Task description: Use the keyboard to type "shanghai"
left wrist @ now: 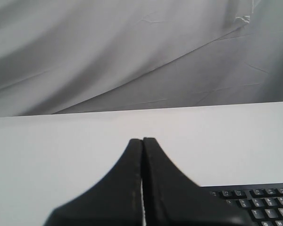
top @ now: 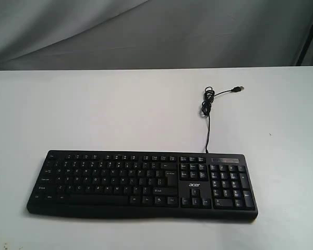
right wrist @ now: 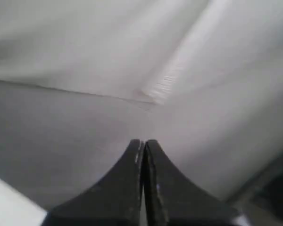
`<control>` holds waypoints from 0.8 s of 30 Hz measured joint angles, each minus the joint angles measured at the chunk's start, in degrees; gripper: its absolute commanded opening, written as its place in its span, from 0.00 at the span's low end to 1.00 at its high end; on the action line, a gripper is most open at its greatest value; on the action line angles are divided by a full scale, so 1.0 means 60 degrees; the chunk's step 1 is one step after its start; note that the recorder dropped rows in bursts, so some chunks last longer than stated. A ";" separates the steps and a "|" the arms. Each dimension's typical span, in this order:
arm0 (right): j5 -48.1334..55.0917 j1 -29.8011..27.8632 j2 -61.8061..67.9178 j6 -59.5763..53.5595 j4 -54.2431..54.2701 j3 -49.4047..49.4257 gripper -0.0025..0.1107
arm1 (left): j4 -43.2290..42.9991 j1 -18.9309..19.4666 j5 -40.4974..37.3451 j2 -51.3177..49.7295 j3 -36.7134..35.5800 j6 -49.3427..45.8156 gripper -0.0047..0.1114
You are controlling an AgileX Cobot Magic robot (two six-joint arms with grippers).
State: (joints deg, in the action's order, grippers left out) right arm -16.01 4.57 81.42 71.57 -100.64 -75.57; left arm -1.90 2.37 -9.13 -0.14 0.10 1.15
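Resting on table (top: 94,114): 1 keyboard (top: 141,182), 1 cable (top: 207,112) | left end effector (left wrist: 142,141), right end effector (right wrist: 144,142): closed, empty

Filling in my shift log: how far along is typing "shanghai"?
Nothing looks done: no arm is over the keyboard in the exterior view. In hand: the left claw, shut, sees only the keyboard's corner; the right claw, shut, faces cloth. Seemingly all eight letters remain.

Right hand (right wrist: 143,141) closed tight, nothing held, facing creased grey cloth backdrop (right wrist: 132,56).
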 measured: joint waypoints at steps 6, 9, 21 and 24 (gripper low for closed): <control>0.6534 0.1534 0.0172 -0.3627 0.1803 -0.0337 0.02 | 0.0000 0.0000 0.0000 0.0000 0.0000 0.0000 0.04; 0.6821 0.1410 0.0277 -0.6969 0.6560 -0.1116 0.02 | 0.0000 0.0000 0.0000 0.0000 0.0000 0.0000 0.04; 1.1281 0.1828 0.2287 -2.0454 2.1513 -0.2235 0.02 | 0.0000 0.0000 0.0000 0.0000 0.0000 0.0000 0.04; 1.0942 0.2826 0.2944 -2.0777 2.1931 -0.2235 0.02 | 0.0000 0.0000 0.0000 0.0000 0.0000 0.0000 0.04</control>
State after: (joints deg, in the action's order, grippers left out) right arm 49.64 21.52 99.08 -53.08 30.95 -88.98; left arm -1.90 2.37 -9.13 -0.14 0.10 1.15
